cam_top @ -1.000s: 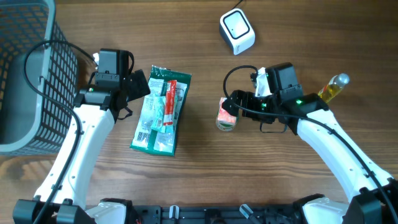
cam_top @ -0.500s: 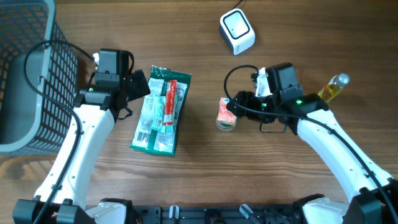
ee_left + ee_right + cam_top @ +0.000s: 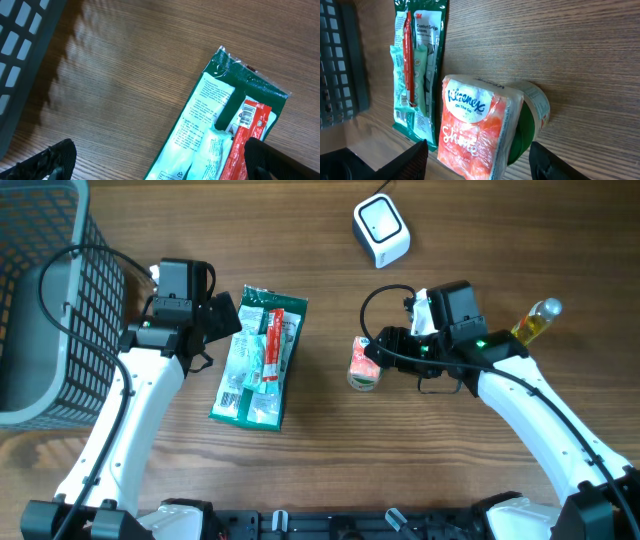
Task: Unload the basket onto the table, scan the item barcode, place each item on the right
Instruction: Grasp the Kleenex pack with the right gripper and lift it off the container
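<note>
Orange-and-white, the tissue pack (image 3: 477, 120) lies on top of a green-topped tub near the middle of the wooden bench (image 3: 300, 470). The right end effector (image 3: 477, 150) straddles the two, one finger on each side. The jaws stand about half closed, and I cannot tell from these views whether they have closed onto the pack.

This looks like the grasp step, early in the task, with nothing lifted yet. The next move calls for a firm hold on the pack, a lift off the tub, and a carry up and slightly right to the white scanner (image 3: 381, 230) at the far edge. No barcode shows on the faces in view, so the pack probably has to be turned toward the scanner window.

That path is bare wood. A yellow bottle (image 3: 537, 320) stands just beside the right forearm, so a swing outward risks knocking it. The left end effector (image 3: 222, 320) hovers wide open and empty just beside the green glove packet (image 3: 258, 360), with the grey basket (image 3: 100, 290) along its outer side.
</note>
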{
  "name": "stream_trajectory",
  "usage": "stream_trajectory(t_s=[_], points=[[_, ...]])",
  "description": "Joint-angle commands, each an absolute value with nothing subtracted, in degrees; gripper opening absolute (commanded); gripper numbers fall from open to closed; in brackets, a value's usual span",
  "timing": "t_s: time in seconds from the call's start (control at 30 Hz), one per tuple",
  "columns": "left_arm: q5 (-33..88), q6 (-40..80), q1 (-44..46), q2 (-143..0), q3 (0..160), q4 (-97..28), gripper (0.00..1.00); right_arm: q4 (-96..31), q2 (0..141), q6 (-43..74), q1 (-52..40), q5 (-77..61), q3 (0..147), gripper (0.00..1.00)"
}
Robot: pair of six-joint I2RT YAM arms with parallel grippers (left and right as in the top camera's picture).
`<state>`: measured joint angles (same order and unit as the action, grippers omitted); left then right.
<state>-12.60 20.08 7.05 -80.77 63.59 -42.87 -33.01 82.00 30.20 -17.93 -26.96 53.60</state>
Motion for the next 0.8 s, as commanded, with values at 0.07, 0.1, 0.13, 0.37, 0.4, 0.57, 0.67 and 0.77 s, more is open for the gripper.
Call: stream_trajectory(t_s=[0.07, 0.1, 0.13, 0.37, 0.4, 0.57, 0.67, 0.77], points=[[-13.32, 19.97, 6.85, -80.9, 63.96, -42.74, 1.0, -32.99, 82.19, 30.65, -18.22, -26.7, 52.75, 0.65], [-13.32, 19.97, 6.85, -80.9, 63.96, -42.74, 1.0, -33.06, 82.19, 30.63, -18.22, -26.7, 52.75, 0.65], [-13.34, 19.97, 6.85, -80.9, 63.96, -42.74, 1.0, -33.06, 82.19, 30.68, -18.22, -26.72, 52.75, 0.65], [-13.32, 19.97, 6.85, -80.9, 63.96, -42.74, 1.0, -33.08, 82.19, 30.65, -18.22, -27.11, 52.75, 0.65], [-13.32, 19.94, 6.85, -80.9, 63.96, -42.74, 1.0, -33.06, 82.19, 30.63, -18.22, -27.11, 52.75, 0.65], [-13.32, 19.97, 6.85, -80.9, 63.96, -42.74, 1.0, -33.1, 82.19, 30.65, -18.22, -27.11, 52.75, 0.64], [-13.32, 19.97, 6.85, -80.9, 63.96, -42.74, 1.0, -33.28, 82.19, 30.63, -18.22, -27.11, 52.75, 0.64], [-13.32, 19.97, 6.85, -80.9, 63.96, -42.74, 1.0, -33.54, 82.19, 30.65, -18.22, -27.14, 52.75, 0.63]])
